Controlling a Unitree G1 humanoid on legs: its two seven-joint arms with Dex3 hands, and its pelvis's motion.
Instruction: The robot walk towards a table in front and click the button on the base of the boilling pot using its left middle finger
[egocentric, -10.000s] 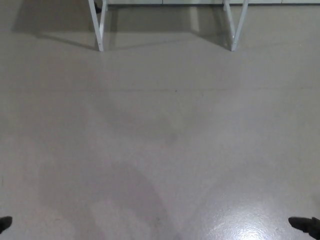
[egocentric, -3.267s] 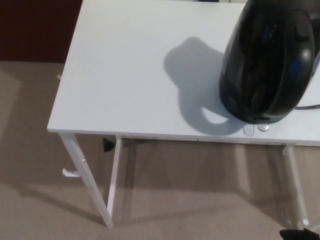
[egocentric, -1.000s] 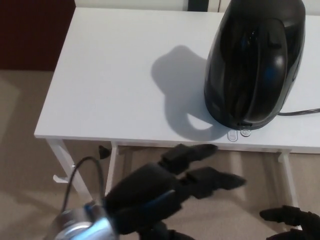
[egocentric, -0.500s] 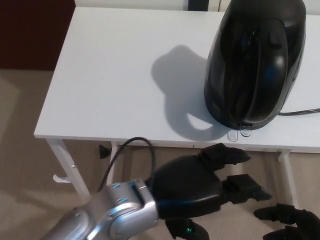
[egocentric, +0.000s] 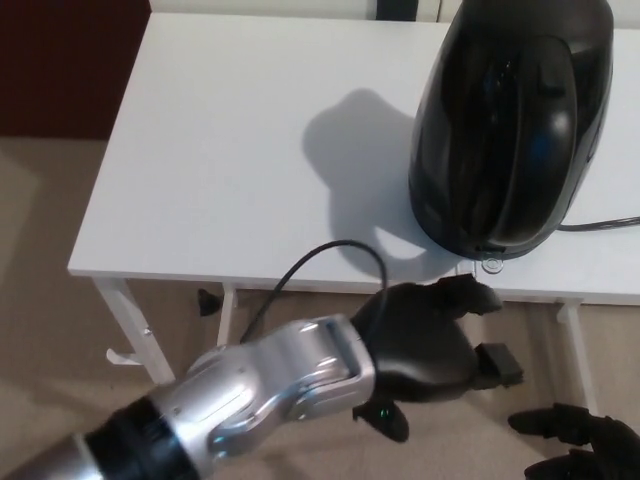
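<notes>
1. Two hands show in my head view: the left hand (egocentric: 425, 340) rises from the lower left on a silver forearm (egocentric: 250, 395), and the right hand (egocentric: 575, 440) sits at the bottom right corner.
2. I see the left hand's fingers spread apart and holding nothing; the upper finger (egocentric: 470, 296) reaches up to the near edge of the white table (egocentric: 230, 170), its tip just below the boiling pot (egocentric: 510, 125).
3. The right hand shows only as dark fingertips low over the floor; I cannot tell whether it is spread or closed.
4. The pot stands upright at the table's near right, its base close to the near edge. A small tab (egocentric: 490, 248) juts from the base front, with a clear round piece (egocentric: 491, 265) just in front of it on the tabletop.
5. A thin black cord (egocentric: 600, 224) runs from the pot toward the right edge of the frame.
6. The left and middle of the tabletop are bare white, carrying only the pot's shadow; I have open room there.
7. White table legs (egocentric: 125, 315) drop to beige floor (egocentric: 40, 300); a dark red surface (egocentric: 65, 65) stands at far left.
8. I can read no brand, label or writing on the pot.
9. A black cable (egocentric: 320, 265) loops over the left wrist.
</notes>
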